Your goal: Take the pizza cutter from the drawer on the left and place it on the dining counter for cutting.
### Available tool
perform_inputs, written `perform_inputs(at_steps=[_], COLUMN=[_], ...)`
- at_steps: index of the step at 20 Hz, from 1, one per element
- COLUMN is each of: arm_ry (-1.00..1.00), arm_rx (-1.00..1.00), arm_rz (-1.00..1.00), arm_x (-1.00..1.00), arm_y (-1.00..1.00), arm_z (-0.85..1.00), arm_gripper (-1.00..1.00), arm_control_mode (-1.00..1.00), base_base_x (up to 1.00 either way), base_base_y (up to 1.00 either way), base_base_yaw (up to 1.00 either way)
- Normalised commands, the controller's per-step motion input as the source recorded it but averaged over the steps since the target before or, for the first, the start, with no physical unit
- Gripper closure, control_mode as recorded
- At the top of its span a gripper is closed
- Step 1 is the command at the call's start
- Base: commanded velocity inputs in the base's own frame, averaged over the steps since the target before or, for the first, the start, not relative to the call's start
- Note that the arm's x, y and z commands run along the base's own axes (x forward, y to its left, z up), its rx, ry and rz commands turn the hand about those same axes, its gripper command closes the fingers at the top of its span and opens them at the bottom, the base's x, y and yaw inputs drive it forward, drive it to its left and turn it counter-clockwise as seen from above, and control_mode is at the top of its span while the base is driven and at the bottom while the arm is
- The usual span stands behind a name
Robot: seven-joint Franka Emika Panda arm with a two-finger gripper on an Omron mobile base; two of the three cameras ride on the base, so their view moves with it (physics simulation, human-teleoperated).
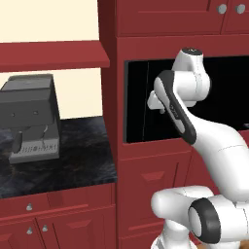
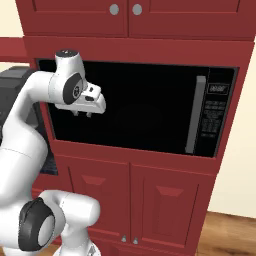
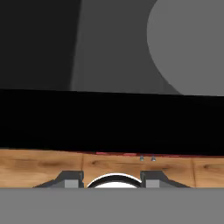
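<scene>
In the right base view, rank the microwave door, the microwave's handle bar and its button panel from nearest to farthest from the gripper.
Gripper hangs before the microwave's upper left.
1. Microwave door: the black glass directly behind the gripper.
2. Handle bar: the grey upright bar well off to the right.
3. Button panel: farther right, past the bar, at the microwave's right edge.

Shallow dark-red drawer (image 1: 63,203), silver knob, shut

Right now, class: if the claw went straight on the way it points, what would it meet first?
The claw points down, just before the microwave. The way looks free down to the wooden floor by the cabinet doors, though depth is unclear.
</scene>
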Motion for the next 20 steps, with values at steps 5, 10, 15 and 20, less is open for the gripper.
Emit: perform_inputs(at_steps=[5,10,15,20], arm_ry=[0.00,-0.01,-0.01,-0.08], arm_rx=[0.00,-0.11,-0.14,-0.06], arm_rz=[0.01,0.00,0.00,0.00], arm_x=[-0.25,-0.35,-0.03,-0.10], arm_y=[0.10,0.90,1.00,0.96], arm_z=[0.00,-0.05,-0.09,-0.16], arm_gripper=[-1.00,-1.00,-1.00,-1.00], arm_control_mode=[-1.00,-1.00,-1.00,-1.00], base_base_x=[0.00,0.00,0.00,0.00], base_base_y=[0.00,0.00,0.00,0.00], base_base_yaw=[0.00,0.00,0.00,0.00])
